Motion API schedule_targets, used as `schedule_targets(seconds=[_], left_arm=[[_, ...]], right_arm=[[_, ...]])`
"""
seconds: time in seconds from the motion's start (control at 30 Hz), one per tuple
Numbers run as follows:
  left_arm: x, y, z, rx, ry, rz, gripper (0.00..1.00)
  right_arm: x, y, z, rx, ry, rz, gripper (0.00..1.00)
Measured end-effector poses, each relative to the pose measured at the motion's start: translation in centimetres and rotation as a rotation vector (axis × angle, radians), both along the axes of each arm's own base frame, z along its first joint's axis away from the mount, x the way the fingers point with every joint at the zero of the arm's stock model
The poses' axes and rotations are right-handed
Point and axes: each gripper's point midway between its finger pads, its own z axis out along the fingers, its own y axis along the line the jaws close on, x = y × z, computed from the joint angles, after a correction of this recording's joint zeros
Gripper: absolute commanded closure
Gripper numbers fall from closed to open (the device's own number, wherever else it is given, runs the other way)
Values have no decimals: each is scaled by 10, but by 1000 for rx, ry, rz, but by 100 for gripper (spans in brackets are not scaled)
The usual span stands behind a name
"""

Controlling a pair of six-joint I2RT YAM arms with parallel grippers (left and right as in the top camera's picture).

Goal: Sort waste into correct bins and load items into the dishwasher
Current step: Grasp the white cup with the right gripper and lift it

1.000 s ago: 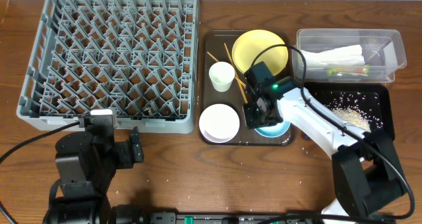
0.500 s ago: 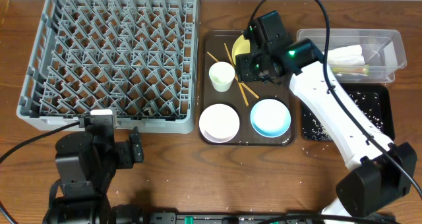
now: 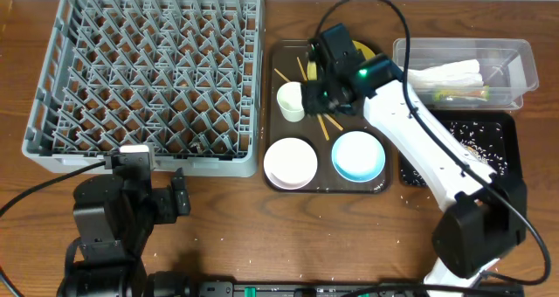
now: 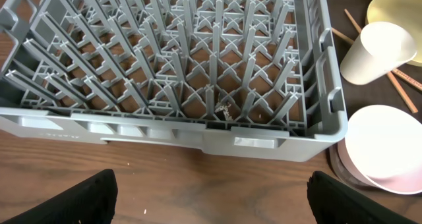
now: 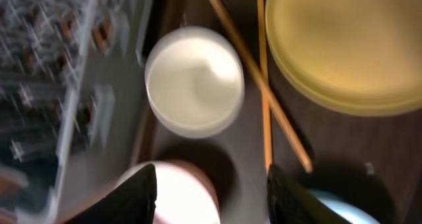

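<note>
One rack (image 3: pixel 148 70) fills the upper left of the overhead view; at centre, one brown tray (image 3: pixel 278 54) carries one cup (image 3: pixel 291 100), two bowls, white (image 3: pixel 290 163) and blue (image 3: pixel 358 155), one yellow plate (image 3: pixel 365 48) mostly hidden under the right arm, and at least two chopsticks (image 3: pixel 326 128) crossed between cup and plate; at upper right, one clear tub (image 3: pixel 515 48) holds one napkin (image 3: pixel 454 72) and one wrapper (image 3: pixel 458 94); below it, one black tray (image 3: pixel 502 148) holds scattered rice (image 3: pixel 467 135); the right gripper (image 5: pixel 211 201) hangs over the brown tray just beside the cup, jaws parted, grasping nothing; the left gripper (image 4: pixel 211 201) sits at lower left above the counter (image 3: pixel 262 236), near the rack's front wall, spread wide, released.
</note>
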Motion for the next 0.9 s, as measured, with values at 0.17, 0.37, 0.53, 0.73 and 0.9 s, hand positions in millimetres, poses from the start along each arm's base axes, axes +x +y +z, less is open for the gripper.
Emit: schedule_targets(seconds=[0.17, 0.37, 0.53, 0.73, 0.9], left_arm=[[0, 0, 0, 0, 0, 0, 7], [0, 0, 0, 0, 0, 0, 7], [0, 0, 0, 0, 0, 0, 7], [1, 0, 1, 0, -4, 0, 7], [8, -3, 10, -15, -50, -11, 7]], right_arm=[[25, 12, -26, 27, -17, -44, 49], [29, 14, -109, -32, 113, -81, 65], [28, 12, -120, -35, 136, -109, 94], [23, 4, -118, -56, 172, -119, 99], [25, -2, -82, -40, 149, -105, 99]])
